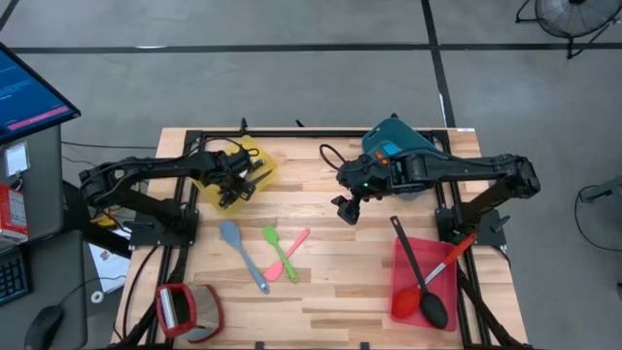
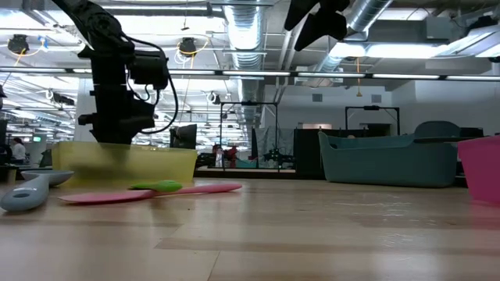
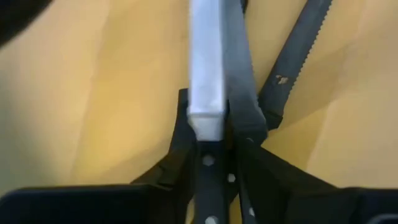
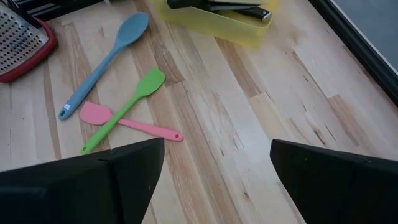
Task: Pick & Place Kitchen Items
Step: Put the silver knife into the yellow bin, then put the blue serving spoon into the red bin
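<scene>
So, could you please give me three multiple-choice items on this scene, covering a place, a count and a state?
1. The ladle lies: A in the yellow bin; B in the red bin; C in the teal bin.
2. Spatulas on the table: A none; B two; C four.
3. On the right gripper, the jaws are: A open; B shut on a spoon; C shut on a knife.
B: its bowl rests there. B: one green, one pink. A: a wide gap shows.

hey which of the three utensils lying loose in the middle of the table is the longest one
The grey-blue spoon. It has a rounded bowl and lies apart, toward the red-framed grater, while the shorter green spatula and pink spatula cross each other.
</scene>
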`<state>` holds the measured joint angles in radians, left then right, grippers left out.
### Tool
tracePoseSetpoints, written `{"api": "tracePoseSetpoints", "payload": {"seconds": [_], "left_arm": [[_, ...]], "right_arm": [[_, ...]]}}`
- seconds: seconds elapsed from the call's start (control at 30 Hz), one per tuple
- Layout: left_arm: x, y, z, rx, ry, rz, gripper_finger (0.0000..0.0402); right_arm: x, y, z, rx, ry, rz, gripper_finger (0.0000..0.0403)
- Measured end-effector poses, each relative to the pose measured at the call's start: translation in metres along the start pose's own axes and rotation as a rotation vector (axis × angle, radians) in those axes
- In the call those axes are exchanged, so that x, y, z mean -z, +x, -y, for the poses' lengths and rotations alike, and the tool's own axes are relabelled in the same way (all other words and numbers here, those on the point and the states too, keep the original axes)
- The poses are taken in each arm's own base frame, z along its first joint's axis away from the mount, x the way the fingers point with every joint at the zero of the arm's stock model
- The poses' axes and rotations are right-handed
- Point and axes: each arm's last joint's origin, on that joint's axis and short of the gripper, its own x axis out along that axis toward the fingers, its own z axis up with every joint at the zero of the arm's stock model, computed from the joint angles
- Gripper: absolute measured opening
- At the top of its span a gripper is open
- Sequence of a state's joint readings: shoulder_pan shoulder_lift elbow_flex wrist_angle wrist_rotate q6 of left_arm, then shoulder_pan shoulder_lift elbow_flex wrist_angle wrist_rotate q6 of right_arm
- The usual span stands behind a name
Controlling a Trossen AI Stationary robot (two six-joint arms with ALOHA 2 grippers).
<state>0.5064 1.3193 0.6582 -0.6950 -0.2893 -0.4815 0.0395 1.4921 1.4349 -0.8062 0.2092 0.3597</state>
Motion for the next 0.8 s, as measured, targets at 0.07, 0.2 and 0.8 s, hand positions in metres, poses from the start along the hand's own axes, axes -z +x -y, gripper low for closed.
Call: {"api": "tracePoseSetpoints", "payload": {"seconds": [0.07,0.2,0.8], "left_arm": [[0.0,0.0,0.0,0.001,0.007,0.003,0.0141],[-0.001,-0.004,0.0,0.022,0.0,0.012,0.02],[0.036,-0.131,0.0,0.749,0.133,0.358,0.0226]], "right_arm": [[0.0,0.0,0.0,0.001,0.0,0.0,0.0291],[0.0,0.0,0.0,0.001,-0.001,0.0,0.0291],[0.0,0.0,0.0,0.001,-0.027,0.0,0.0291]]}}
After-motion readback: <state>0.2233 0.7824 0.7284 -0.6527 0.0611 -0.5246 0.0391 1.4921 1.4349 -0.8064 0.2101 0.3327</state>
